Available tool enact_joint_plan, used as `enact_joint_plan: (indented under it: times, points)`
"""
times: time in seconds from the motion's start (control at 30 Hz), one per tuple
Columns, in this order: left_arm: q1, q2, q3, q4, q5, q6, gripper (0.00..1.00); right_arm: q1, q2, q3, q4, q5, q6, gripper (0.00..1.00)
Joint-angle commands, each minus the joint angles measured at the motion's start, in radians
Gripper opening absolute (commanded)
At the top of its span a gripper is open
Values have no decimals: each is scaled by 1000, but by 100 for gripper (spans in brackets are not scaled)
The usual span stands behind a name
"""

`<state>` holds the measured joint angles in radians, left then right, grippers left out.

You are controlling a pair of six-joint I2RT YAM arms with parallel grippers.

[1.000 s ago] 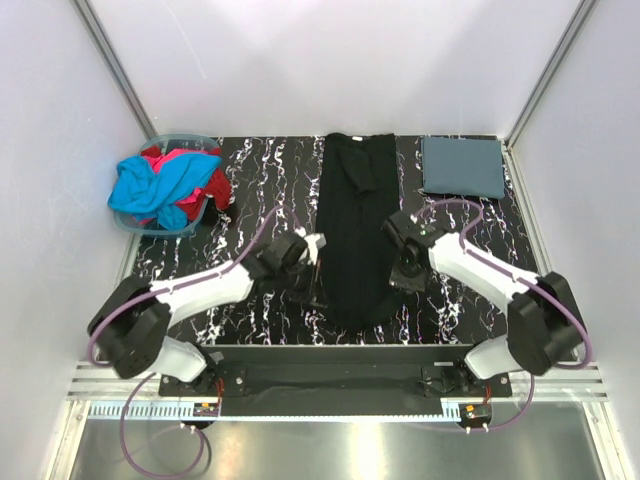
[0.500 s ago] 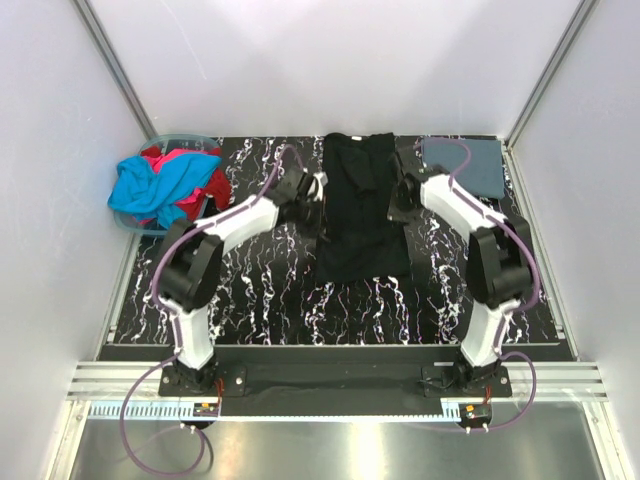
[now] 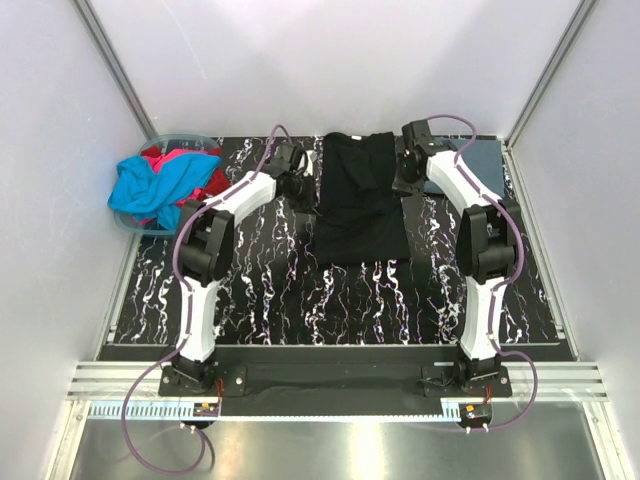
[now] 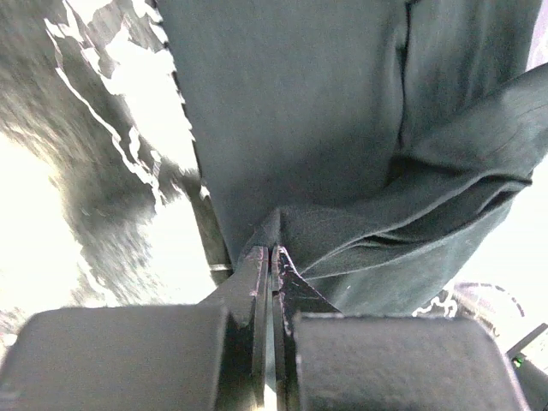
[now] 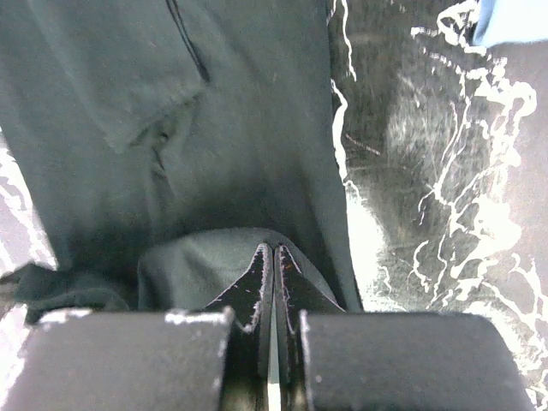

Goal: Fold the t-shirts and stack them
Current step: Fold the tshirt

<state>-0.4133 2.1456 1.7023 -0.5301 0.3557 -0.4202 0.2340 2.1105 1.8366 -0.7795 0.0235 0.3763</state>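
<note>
Black t-shirt (image 3: 360, 205) folded rearward, left end effector (image 4: 271, 253) and right end effector (image 5: 272, 250) pinching it.

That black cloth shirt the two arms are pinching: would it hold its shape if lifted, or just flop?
Probably floppy: the black cloth t-shirt puckers into soft folds where the left gripper pinches it and tents up at the right gripper. Lifted, it would likely sag between the two grips. It looks thin, so probably light.
</note>
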Motion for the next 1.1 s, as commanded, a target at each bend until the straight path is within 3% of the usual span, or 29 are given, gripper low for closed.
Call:
enact_joint_plan:
  times: [0.0,0.6,0.67,0.77,0.8,0.83,0.93,1.07]
  points:
    - [19,26,97,5,49,31,0,-25,6,84,-15,-62,-31,0]
    - [65,227,367,13,118,11,6,-78,166,266,-35,-105,-14,0]
    - [68,246,387,25,117,8,11,-81,174,279,-38,-111,-11,0]
    - [82,254,401,24,112,-14,30,-88,186,305,-47,-109,-4,13]
    - [88,250,396,22,114,-15,31,-93,190,328,-65,-111,1,28]
    - [94,244,393,22,112,-17,31,-96,192,343,-82,-114,6,32]
    - [117,176,353,9,71,-19,32,-102,152,365,-130,-112,9,38]
    - [122,7,203,-19,-49,-2,41,-102,8,193,-126,-151,15,42]
